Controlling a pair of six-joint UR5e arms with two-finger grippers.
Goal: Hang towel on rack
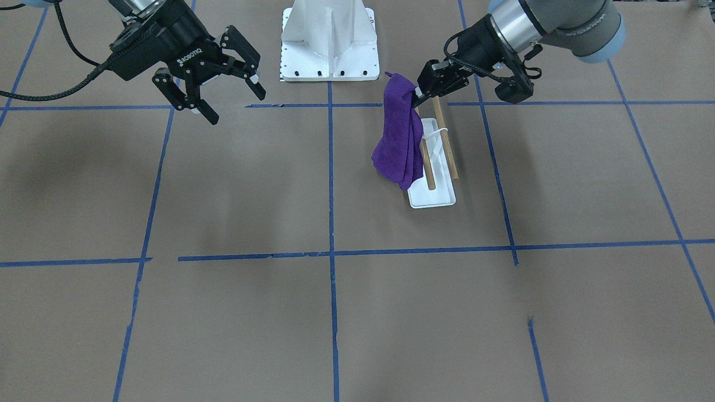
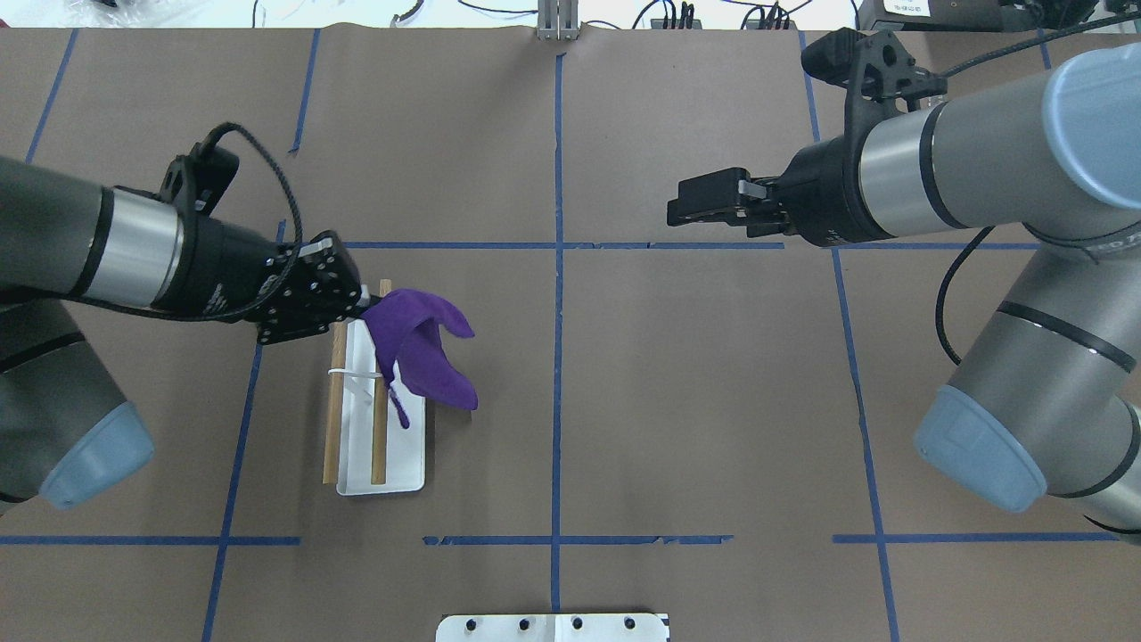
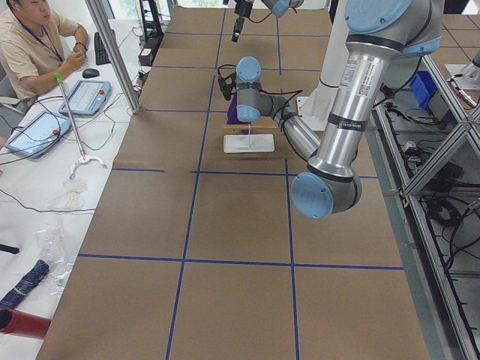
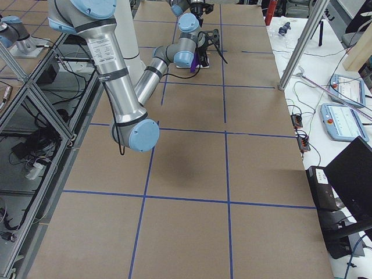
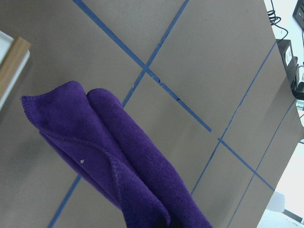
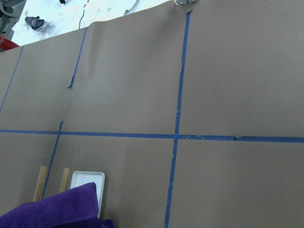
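**Towel** [image 1: 399,139]: deep-purple cloth, hanging in loose folds just right of centre in the front-facing view. It is dangling from one bunched upper edge and draping down beside the rack, across the dowel on that side. Whether it is actually resting on that dowel I cannot tell.

**Rack** [image 1: 433,198]: white flat base with two wooden dowels, standing on the table [image 1: 223,312] directly under and beside the cloth.

**Left gripper** [image 1: 416,99]: coming in from the upper right of the front-facing view, pinching the towel's top edge between closed fingers.

**Right gripper** [image 1: 234,106]: hovering at the upper left of the same view, well apart from the cloth, fingers spread wide and carrying nothing.

**Handling notes**: the cloth is looking light, limp and creased, so it is likely sagging wherever unsupported. It is not fragile, and the nap should give the pads good friction. A single pinch is letting it bunch into a narrow hank. Holding it at the top hem, ideally at two spread corners, would probably keep it wide enough to lay over a dowel.

**White pedestal** [image 1: 329,39]: standing at the top centre, taking no part.
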